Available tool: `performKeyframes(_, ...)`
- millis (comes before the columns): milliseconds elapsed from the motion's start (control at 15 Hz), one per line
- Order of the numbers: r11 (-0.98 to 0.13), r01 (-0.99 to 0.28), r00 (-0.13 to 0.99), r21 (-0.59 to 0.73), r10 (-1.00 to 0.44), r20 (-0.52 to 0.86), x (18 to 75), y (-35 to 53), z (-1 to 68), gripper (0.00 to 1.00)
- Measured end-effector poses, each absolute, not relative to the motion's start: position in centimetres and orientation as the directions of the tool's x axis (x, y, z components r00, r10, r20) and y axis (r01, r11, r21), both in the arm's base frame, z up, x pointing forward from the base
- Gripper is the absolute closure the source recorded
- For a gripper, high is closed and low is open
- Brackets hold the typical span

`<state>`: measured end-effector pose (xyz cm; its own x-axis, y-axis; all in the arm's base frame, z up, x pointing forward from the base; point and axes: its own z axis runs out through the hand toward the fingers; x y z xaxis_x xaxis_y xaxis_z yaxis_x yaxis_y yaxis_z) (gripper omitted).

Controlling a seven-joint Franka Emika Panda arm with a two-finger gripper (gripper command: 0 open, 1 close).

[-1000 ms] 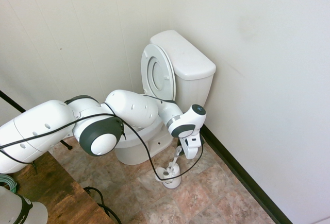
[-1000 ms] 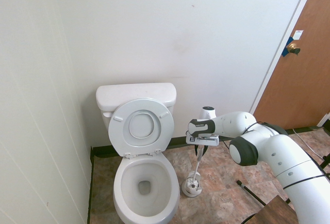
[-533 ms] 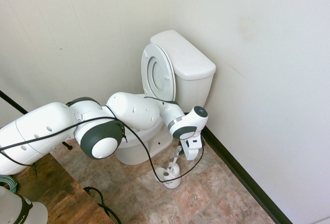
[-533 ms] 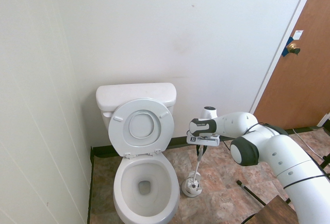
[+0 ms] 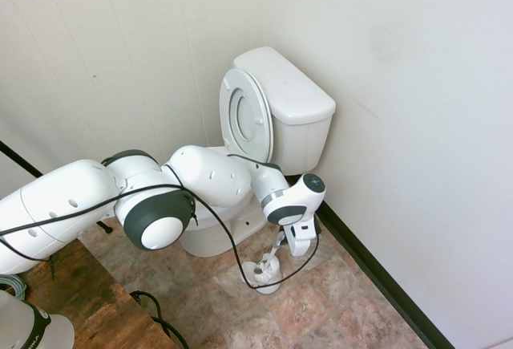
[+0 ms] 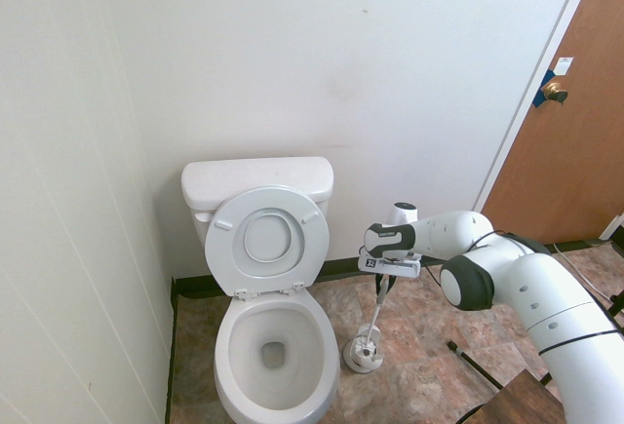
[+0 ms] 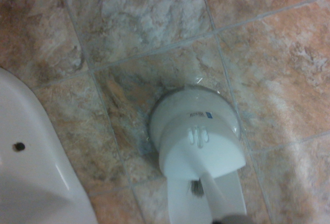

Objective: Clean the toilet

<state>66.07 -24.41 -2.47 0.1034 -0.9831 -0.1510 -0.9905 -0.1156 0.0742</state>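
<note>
My tool (image 6: 382, 285) was clamped shut on the brush handle (image 6: 375, 309), which stood in its holder (image 6: 362, 354) on the floor just beside the toilet (image 6: 273, 346), whose lid stood raised, ready for scrubbing.

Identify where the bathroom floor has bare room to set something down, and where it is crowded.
Free: the tiles between the brush holder and the door, and along the baseboard. Crowded: the gap between the toilet and the holder, and the spot where the gripper grips the brush handle.
</note>
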Motion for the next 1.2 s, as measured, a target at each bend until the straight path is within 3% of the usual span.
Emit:
performKeyframes(667,-0.106,-0.994,0.108,-0.030,-0.990,-0.090,59.4,-22.0,-0.3,1.00)
performKeyframes(1200,-0.112,-0.991,0.116,-0.071,-0.992,-0.052,53.6,-22.7,13.1,1.00)
